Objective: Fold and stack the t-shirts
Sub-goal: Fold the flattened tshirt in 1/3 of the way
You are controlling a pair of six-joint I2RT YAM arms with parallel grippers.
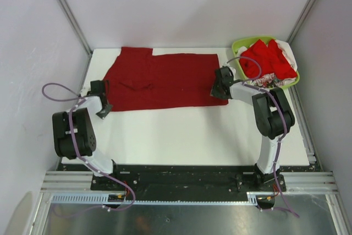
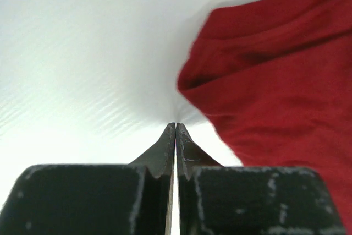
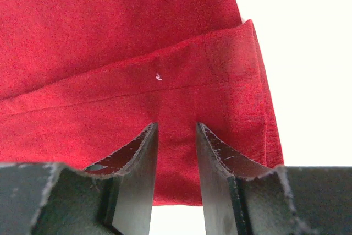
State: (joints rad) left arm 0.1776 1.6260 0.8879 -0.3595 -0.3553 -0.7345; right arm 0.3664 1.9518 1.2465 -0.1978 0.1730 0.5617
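Observation:
A dark crimson t-shirt [image 1: 159, 78] lies spread flat on the white table [image 1: 181, 130]. My left gripper [image 1: 103, 111] is at its near left corner, shut with nothing between the fingers; in the left wrist view its tips [image 2: 176, 126] rest on bare table just left of the shirt's edge [image 2: 275, 81]. My right gripper [image 1: 215, 92] hovers over the shirt's right hem. In the right wrist view its jaws [image 3: 177, 127] stand apart, with the doubled hem [image 3: 126, 37] lying flat under and between them. Brighter red t-shirts [image 1: 269, 59] are piled in the basket.
A lime-green basket [image 1: 242, 44] stands at the back right corner, holding the red pile and some white patterned fabric [image 1: 264, 82]. Metal frame posts and grey walls close in the table on both sides. Bare table lies in front of the shirt.

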